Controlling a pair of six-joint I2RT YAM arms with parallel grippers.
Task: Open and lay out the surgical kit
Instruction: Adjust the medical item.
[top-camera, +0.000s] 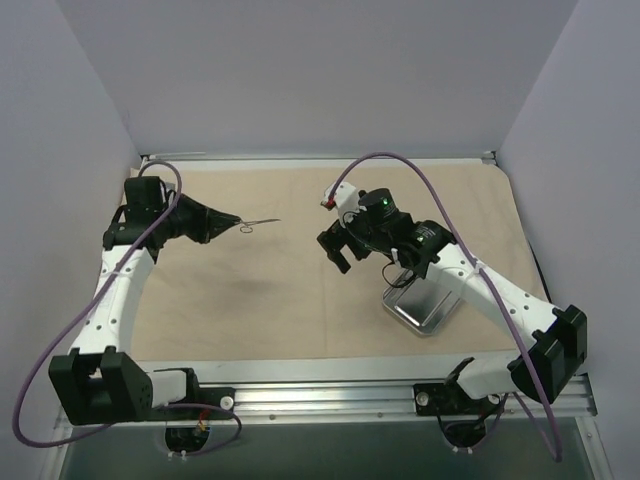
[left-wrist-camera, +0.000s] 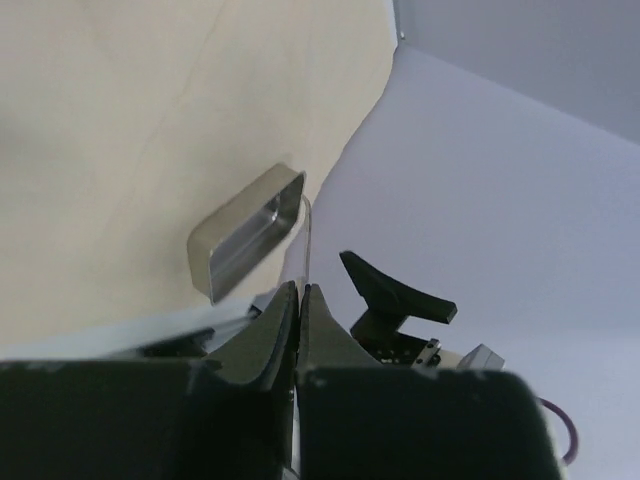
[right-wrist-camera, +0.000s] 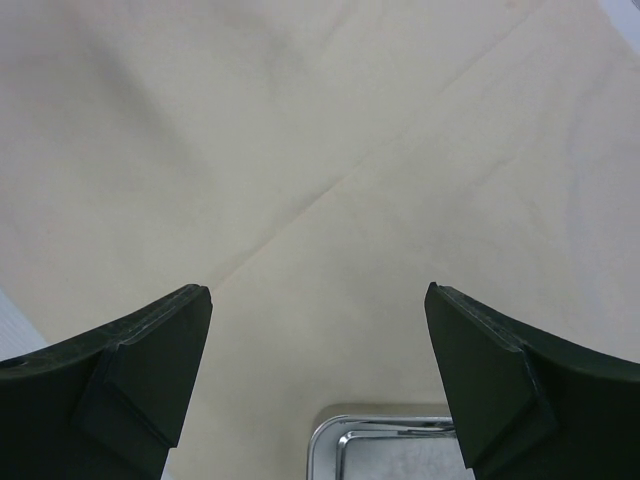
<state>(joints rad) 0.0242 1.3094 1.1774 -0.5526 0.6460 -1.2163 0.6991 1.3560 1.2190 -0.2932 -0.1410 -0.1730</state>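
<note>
Cloth wrap (top-camera: 260, 300) unfolded, lying flat, covering nearly whole tabletop; faint crossing fold creases show in your right wrist view. Steel tray (top-camera: 420, 312) sits on cloth at near right, partly under your right arm. Thin scissor-like instrument (top-camera: 258, 222) at far left of cloth, pinched at one end by your left gripper (top-camera: 236, 220), jaws pressed together on it. Your right gripper (top-camera: 338, 252) spread wide, holding nothing, over mid cloth just beyond tray. Pale lavender walls (top-camera: 320, 70) box in three sides; metal rail (top-camera: 320, 395) runs along near edge
</note>
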